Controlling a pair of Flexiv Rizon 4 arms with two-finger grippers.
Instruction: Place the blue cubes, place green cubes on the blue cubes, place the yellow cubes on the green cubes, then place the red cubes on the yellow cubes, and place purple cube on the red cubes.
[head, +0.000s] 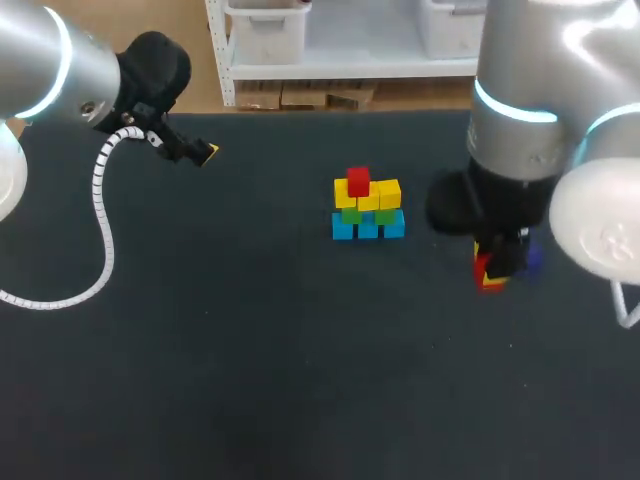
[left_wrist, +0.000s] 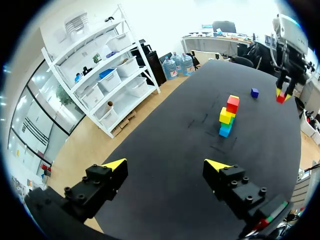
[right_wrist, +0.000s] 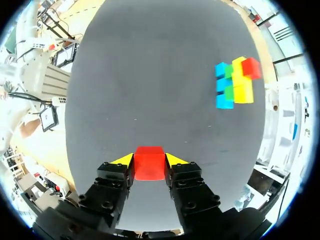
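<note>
Right pincer (right_wrist: 150, 159): clenched on red cube (right_wrist: 149, 165).
Left pincer (left_wrist: 165, 166): released, empty.
Stack (head: 367, 207): blue, green, yellow, one red atop.
Purple cube (left_wrist: 255, 92): apparently on bench (head: 250, 350).

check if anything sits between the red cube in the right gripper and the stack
Nothing visible does. The right gripper is shut on the red cube, and only bare table lies between it and the stack. The purple cube sits by the gripper on the side away from the stack, off that path.
</note>
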